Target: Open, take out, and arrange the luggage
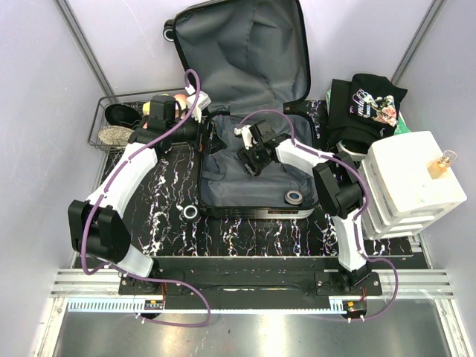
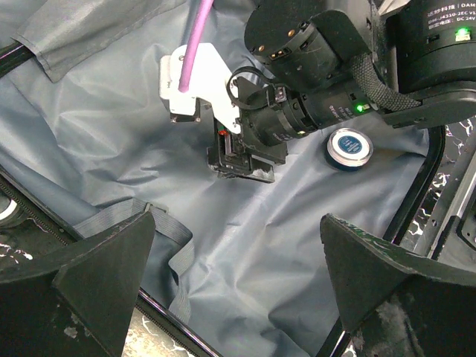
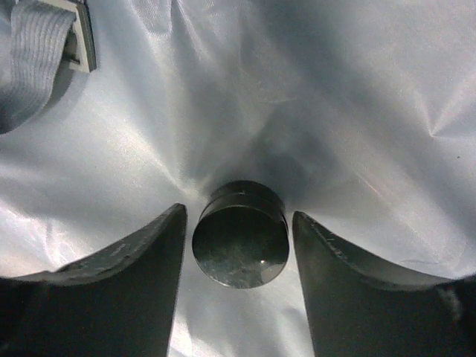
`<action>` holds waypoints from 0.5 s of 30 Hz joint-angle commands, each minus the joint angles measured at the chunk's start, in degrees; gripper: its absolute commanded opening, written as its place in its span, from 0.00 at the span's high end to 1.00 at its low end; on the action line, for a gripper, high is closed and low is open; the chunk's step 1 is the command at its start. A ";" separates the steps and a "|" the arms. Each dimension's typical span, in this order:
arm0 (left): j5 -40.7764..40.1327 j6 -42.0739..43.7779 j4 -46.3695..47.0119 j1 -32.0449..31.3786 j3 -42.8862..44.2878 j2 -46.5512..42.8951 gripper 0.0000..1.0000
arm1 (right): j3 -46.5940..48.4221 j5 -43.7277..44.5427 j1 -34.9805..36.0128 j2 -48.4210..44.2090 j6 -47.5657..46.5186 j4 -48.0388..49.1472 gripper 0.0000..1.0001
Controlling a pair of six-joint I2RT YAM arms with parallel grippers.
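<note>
The luggage (image 1: 256, 182) lies open on the table, lid up at the back, grey lining (image 2: 260, 223) showing. My right gripper (image 1: 251, 158) points down into the lower half. In the right wrist view it (image 3: 238, 253) is open around a small dark round tin (image 3: 240, 244), with a narrow gap on each side. My left gripper (image 1: 204, 135) hovers over the suitcase's left edge, open and empty; in its own view (image 2: 238, 282) only lining lies between the fingers. A second round tin with a blue lid (image 2: 349, 148) lies on the lining near the front right (image 1: 294, 197).
A black wire basket (image 1: 100, 119) with fruit and dishes stands at the left. Black clothes (image 1: 368, 104) are heaped at the back right. White stacked bins (image 1: 413, 182) carry a small bottle (image 1: 445, 162). A small ring (image 1: 191, 213) lies on the table. A grey strap buckle (image 3: 71, 37) lies on the lining.
</note>
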 commanded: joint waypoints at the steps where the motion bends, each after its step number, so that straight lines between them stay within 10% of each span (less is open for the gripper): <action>1: 1.01 -0.63 1.62 0.31 0.85 -0.87 0.01 | 3.37 4.01 0.64 0.66 -1.03 0.90 0.37; 15: 7.16 -2.56 1.27 0.22 5.94 3.26 0.01 | 11.89 -0.46 -4.10 -15.84 -6.65 -18.87 0.68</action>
